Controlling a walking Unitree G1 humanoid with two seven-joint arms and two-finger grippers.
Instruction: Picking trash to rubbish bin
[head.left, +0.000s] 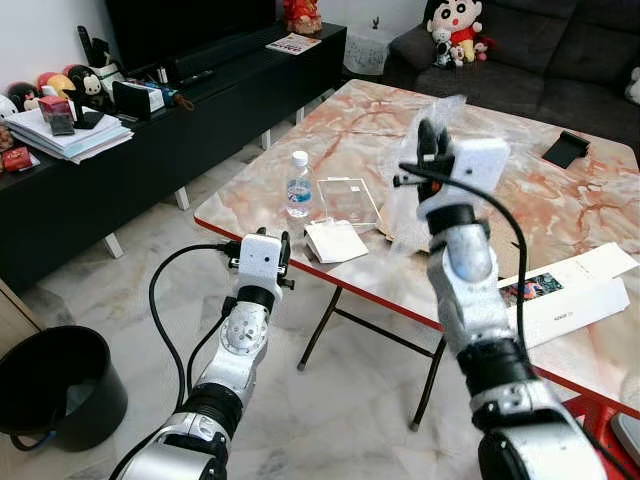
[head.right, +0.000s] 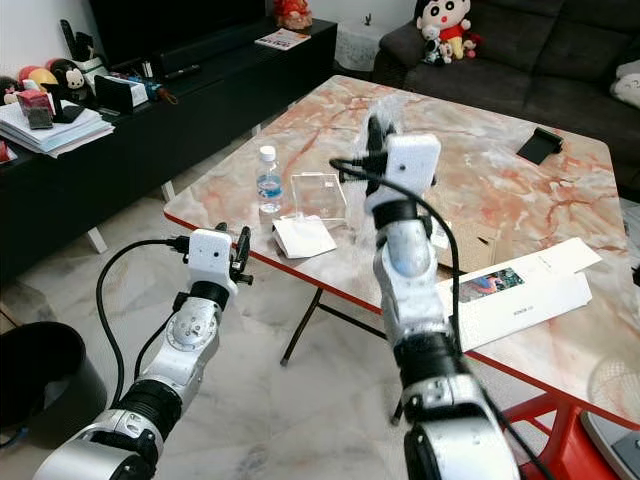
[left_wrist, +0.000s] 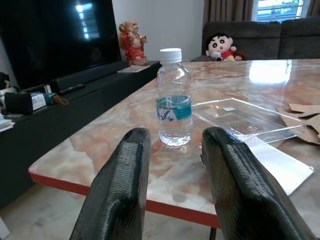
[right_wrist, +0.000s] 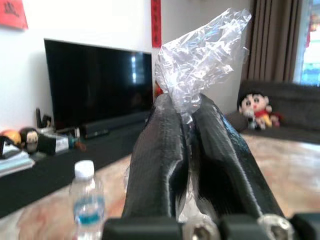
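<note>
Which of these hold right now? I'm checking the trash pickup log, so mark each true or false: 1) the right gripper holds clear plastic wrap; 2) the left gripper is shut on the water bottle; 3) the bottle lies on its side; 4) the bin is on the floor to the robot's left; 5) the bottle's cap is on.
1) True: the right gripper is shut on crumpled clear plastic wrap, raised above the table.
2) False: the left gripper is open and short of the water bottle, not touching it.
3) False: it stands upright near the table's edge.
4) True: the black bin sits on the floor at the robot's left.
5) True: a white cap is on.
</note>
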